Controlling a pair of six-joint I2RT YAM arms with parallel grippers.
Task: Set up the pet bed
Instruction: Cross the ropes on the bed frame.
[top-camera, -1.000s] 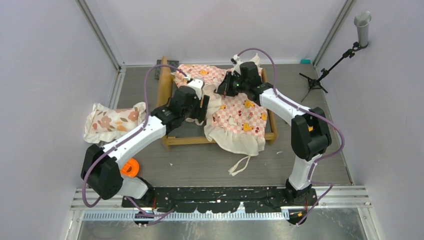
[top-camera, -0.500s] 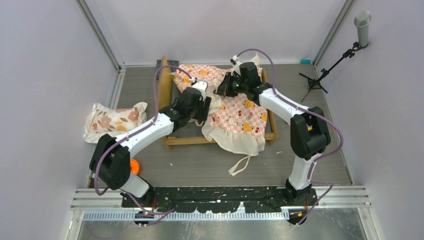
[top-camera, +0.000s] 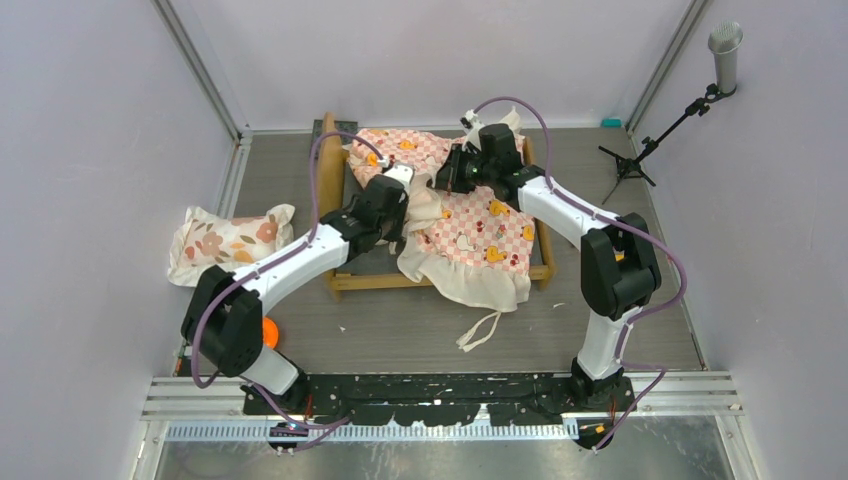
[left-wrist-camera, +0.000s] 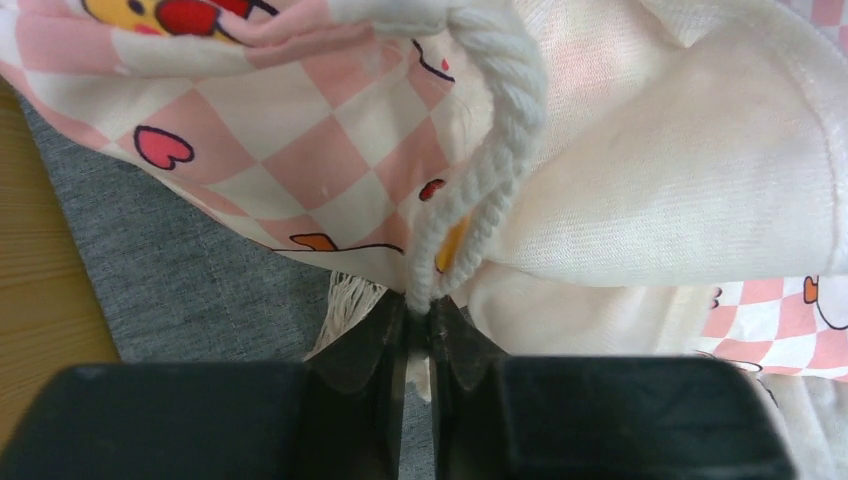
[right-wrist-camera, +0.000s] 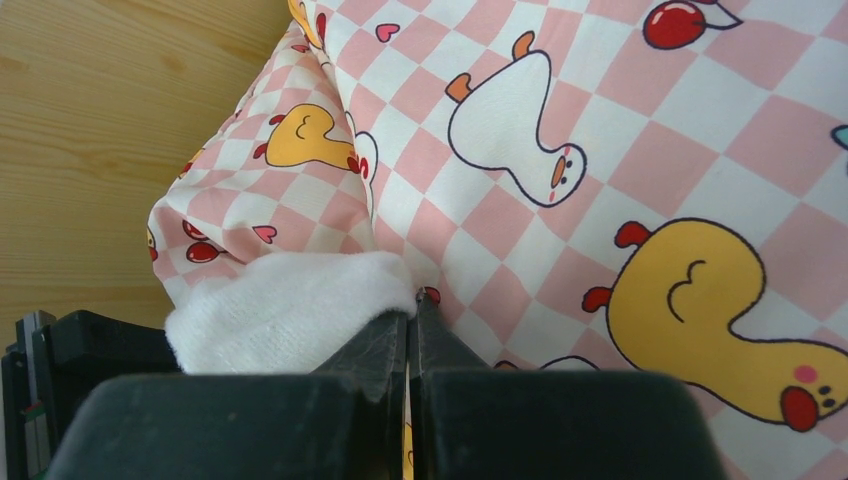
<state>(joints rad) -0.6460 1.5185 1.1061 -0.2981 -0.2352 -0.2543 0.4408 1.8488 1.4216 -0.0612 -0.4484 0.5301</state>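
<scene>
The pet bed (top-camera: 370, 282), a tan wooden frame with a dark grey mattress (top-camera: 375, 258), stands mid-table. A pink-checkered sheet (top-camera: 480, 235) with ducks lies crumpled across it, its ruffle hanging over the front rail. My left gripper (top-camera: 405, 212) is at the sheet's left edge, over the mattress (left-wrist-camera: 180, 270). It is shut (left-wrist-camera: 418, 305) on the sheet's white tie cord (left-wrist-camera: 490, 170). My right gripper (top-camera: 447, 175) is at the sheet's far part, shut (right-wrist-camera: 412, 305) on a fold of the sheet (right-wrist-camera: 620, 150) beside its white fleece underside (right-wrist-camera: 290, 315). Bare wood (right-wrist-camera: 120, 100) shows beyond.
A floral ruffled pillow (top-camera: 228, 240) lies on the table left of the bed. An orange object (top-camera: 266, 330) sits by the left arm's base. A loose white tie (top-camera: 480, 330) trails in front of the bed. A microphone stand (top-camera: 650, 140) is at the back right.
My left gripper reached in toward the sheet's left edge and closed on the tie cord. The sheet's near-left corner shifted slightly left. The right arm stayed still.
</scene>
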